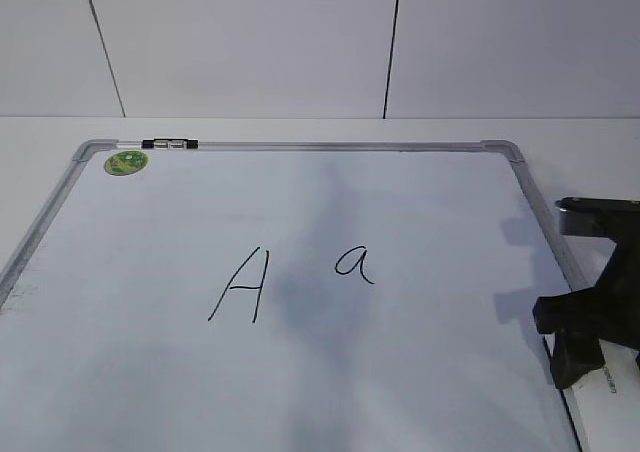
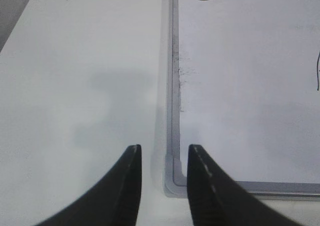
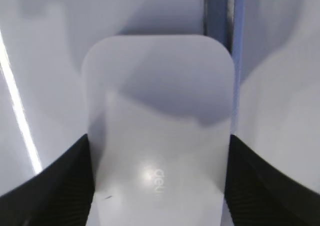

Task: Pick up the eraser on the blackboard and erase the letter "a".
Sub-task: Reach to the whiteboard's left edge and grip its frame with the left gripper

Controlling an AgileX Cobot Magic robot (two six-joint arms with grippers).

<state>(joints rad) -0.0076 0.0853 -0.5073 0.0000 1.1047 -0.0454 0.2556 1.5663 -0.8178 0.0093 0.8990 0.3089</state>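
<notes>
The smooth white oblong plastic eraser (image 3: 157, 131), corners rounded, faint grey print on its glossy top, lies between the ribbed black fingers (image 3: 65, 186) of the right gripper (image 3: 159, 186), jaws wide, flanking its sides; whether they press it I cannot tell. It sits by the glossy white grey-framed blackboard's (image 1: 535, 207) right edge; the thin rounded black letter "a" (image 1: 355, 264) remains beside an angular capital "A" (image 1: 240, 287). The left gripper (image 2: 164, 153), curved black fingers partly apart and empty, hovers over the board's rounded corner.

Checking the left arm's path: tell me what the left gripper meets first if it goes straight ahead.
Probably the blackboard's grey frame, running ahead between the left gripper's open jaws; depth is unclear.
</notes>
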